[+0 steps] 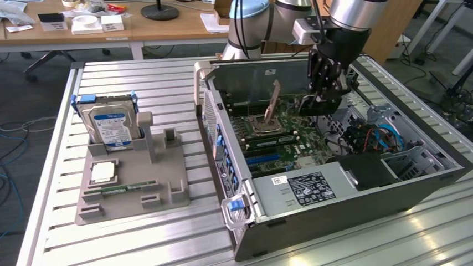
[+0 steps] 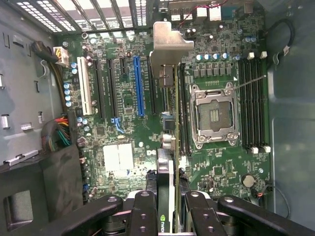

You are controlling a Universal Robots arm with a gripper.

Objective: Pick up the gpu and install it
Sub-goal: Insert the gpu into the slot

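My gripper (image 1: 326, 88) hangs inside the open computer case (image 1: 318, 221), above the green motherboard (image 1: 284, 147). It is shut on the gpu (image 1: 323, 105), a dark card held on edge. In the wrist view the gpu (image 2: 169, 142) shows edge-on between my black fingers (image 2: 142, 209). Its silver end bracket (image 2: 170, 46) points toward the case's rear grille. The card hovers over the black slots between the blue slot (image 2: 139, 86) and the CPU socket (image 2: 214, 115). I cannot tell whether its lower edge touches a slot.
A grey parts fixture (image 1: 133, 188) on the slatted table holds a silver hard drive (image 1: 111, 126), a processor (image 1: 103, 172) and a green memory stick (image 1: 122, 189). Case walls, cable bundles (image 1: 377, 138) and a black box (image 1: 369, 169) surround the board.
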